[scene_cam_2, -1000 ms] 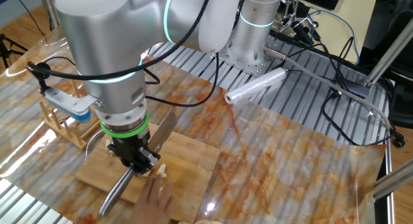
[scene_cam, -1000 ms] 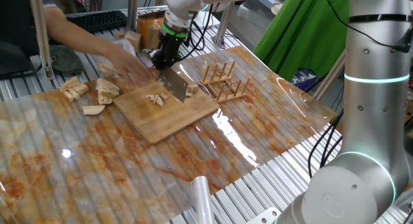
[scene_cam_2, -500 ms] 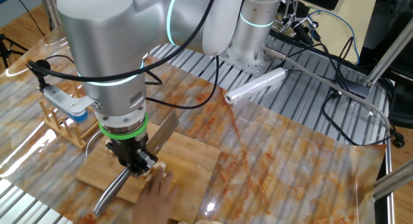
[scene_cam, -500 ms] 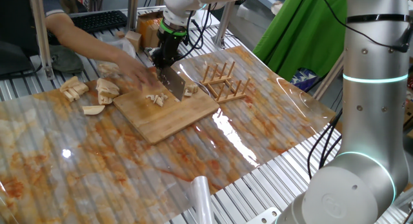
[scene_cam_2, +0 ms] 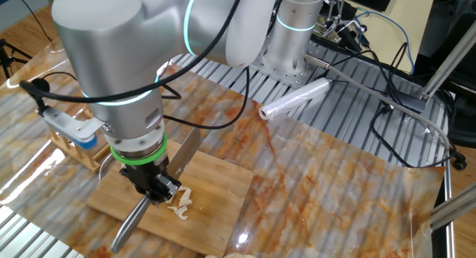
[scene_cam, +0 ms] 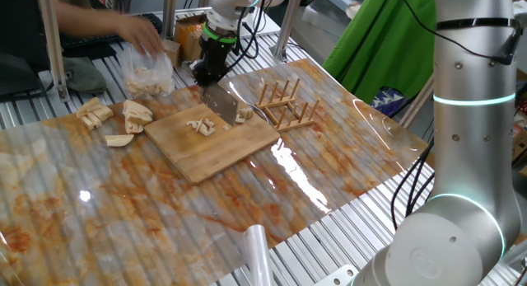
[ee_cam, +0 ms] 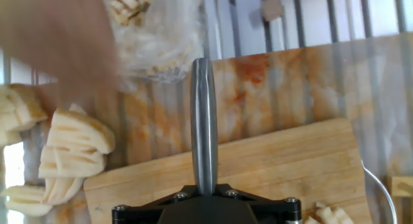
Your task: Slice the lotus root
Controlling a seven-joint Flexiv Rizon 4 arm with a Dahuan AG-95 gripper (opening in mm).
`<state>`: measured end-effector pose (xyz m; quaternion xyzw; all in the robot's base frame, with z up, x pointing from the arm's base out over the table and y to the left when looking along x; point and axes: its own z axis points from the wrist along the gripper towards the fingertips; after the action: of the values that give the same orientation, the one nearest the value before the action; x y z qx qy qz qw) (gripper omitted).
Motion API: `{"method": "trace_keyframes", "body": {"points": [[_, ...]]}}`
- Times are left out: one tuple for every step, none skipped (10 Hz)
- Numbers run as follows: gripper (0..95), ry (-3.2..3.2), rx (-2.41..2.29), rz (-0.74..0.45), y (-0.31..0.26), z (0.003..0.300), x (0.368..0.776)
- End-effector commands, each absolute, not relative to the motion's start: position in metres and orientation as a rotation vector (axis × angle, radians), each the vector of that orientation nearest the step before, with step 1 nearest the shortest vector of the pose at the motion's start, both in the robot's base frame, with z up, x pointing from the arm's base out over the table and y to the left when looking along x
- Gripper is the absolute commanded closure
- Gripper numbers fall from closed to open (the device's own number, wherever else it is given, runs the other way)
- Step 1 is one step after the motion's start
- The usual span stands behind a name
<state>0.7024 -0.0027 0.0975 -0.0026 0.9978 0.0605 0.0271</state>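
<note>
A cutting board (scene_cam: pixel 216 141) is laid on the table (scene_cam: pixel 329 179), near its middle. A few cut lotus root pieces (scene_cam: pixel 200 125) are found on the board, and the knife (scene_cam: pixel 221 107) is held just above it, beside these pieces. To the right of the board, in the one fixed view, a wooden rack (scene_cam: pixel 286 105) is placed. To the left of the board, larger lotus root chunks (scene_cam: pixel 115 119) are spread on the table. Behind them a plastic bag (scene_cam: pixel 146 74) is seen, with a person's hand (scene_cam: pixel 140 35) over it. A roll (scene_cam_2: pixel 294 100) is laid at the table edge, well apart from the board.
</note>
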Motion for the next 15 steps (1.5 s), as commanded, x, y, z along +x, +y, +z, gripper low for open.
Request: {"method": "trace_keyframes", "body": {"points": [[95.0,3.078,-0.063,0.189,-0.001,0.099,0.699],[95.0,3.084,-0.031,0.186,-0.001,0.099,0.699],[95.0,3.091,-0.003,0.178,-0.001,0.099,0.699],[95.0,3.096,-0.007,0.143,-0.001,0.099,0.699],[95.0,3.106,-0.060,0.088,-0.004,0.102,0.698],[95.0,3.122,-0.105,0.062,-0.012,0.106,0.698],[95.0,3.147,-0.123,0.071,-0.028,0.111,0.696],[95.0,3.144,-0.160,0.066,-0.037,0.113,0.695],[95.0,3.151,-0.166,0.046,-0.051,0.115,0.693],[95.0,3.158,-0.150,0.046,-0.064,0.116,0.691],[95.0,3.159,-0.125,0.039,-0.072,0.117,0.689],[95.0,3.154,-0.105,0.028,-0.088,0.120,0.684],[95.0,3.155,-0.110,0.010,-0.100,0.123,0.679],[95.0,3.154,-0.120,0.017,-0.109,0.124,0.674],[95.0,3.155,-0.095,0.012,-0.119,0.126,0.669]]}}
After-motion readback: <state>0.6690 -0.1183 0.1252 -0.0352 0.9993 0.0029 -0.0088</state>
